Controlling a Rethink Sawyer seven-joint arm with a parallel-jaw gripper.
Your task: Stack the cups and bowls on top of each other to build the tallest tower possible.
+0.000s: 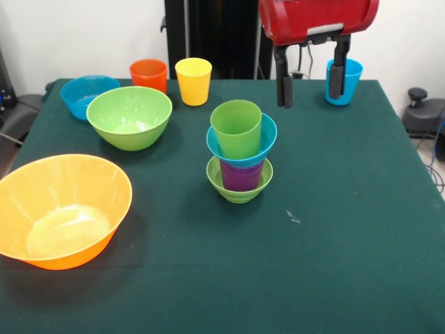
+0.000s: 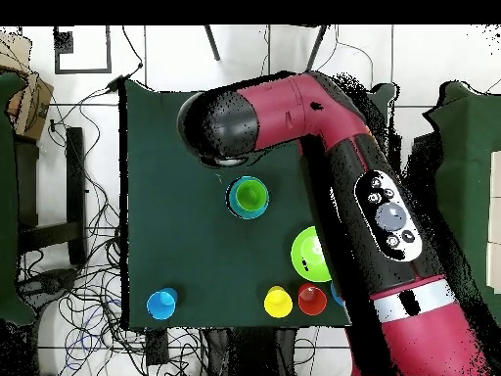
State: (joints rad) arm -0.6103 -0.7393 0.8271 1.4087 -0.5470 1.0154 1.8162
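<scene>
The tower stands mid-table: small green bowl, purple cup, small blue bowl and green cup on top; it also shows in the overhead view. My gripper hangs open and empty above the table, in front and to the right of the tower. The light blue cup stands far behind its right finger. Orange cup and yellow cup stand at the back. The medium green bowl, medium blue bowl and very large orange bowl sit on the left.
The dark green table has its right edge near a black stand. In the overhead view the red arm covers the large orange bowl and most of the medium blue bowl. Cables lie on the floor around the table.
</scene>
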